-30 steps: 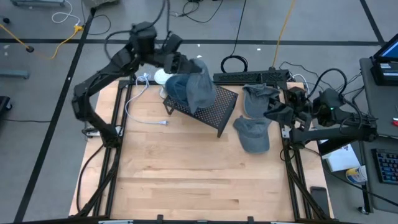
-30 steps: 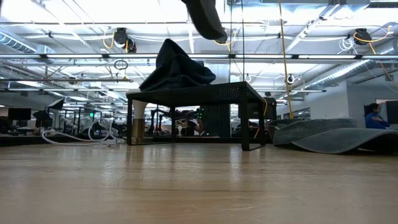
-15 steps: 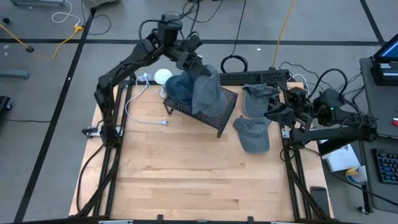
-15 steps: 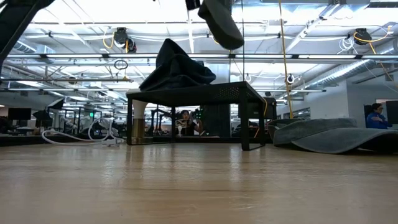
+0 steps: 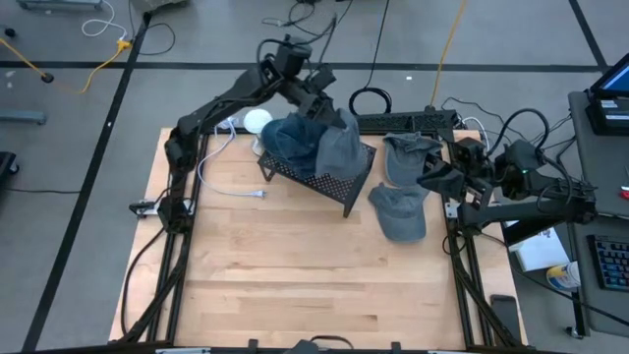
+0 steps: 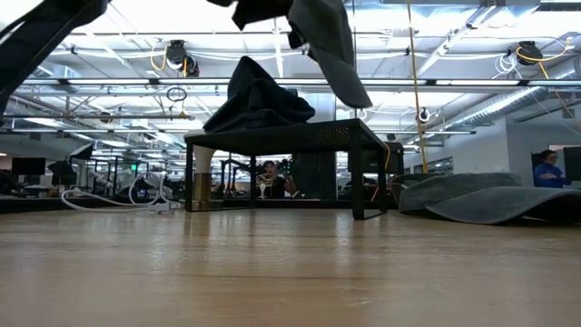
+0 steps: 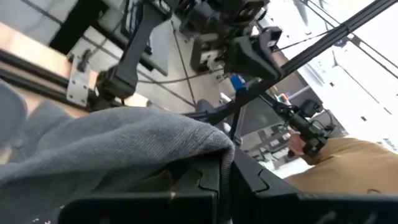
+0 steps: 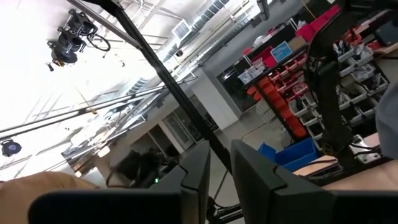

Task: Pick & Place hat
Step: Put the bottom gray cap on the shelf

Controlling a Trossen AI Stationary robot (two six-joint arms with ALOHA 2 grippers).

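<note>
My left gripper (image 5: 331, 106) (image 7: 225, 164) is shut on a grey hat (image 5: 340, 147) (image 6: 332, 44). The hat hangs above the right end of a black perforated stand (image 5: 329, 177) (image 6: 281, 136), clear of it. A dark blue hat (image 5: 290, 138) (image 6: 259, 98) rests on the stand's top. Two more grey hats (image 5: 408, 152) (image 5: 398, 211) lie on the table at the right. My right gripper (image 5: 437, 177) (image 8: 221, 155) waits beside them at the right edge, with a narrow gap between its fingers and nothing in it. My left gripper pinches the grey hat's upper edge (image 7: 208, 140) between its two fingers. It comes in nearly level from the table's far left. The cloth drapes over the fingers, and the hat hangs slack below them (image 6: 340, 73), lifted clear of the stand. How many layers it has, I cannot tell.
A white cable (image 5: 218, 167) and a white round object (image 5: 257, 121) lie at the table's far left. A black patterned panel (image 5: 393, 121) runs along the far edge. The near half of the wooden table (image 5: 314, 285) is bare. A person (image 6: 547, 168) sits far off in the room.
My left gripper has gone toward the table's right edge and down with the grey hat, tipping closer to level. The hat has swung from above the blue hat to above the stand's right end and hangs lower, still clear of the stand.
</note>
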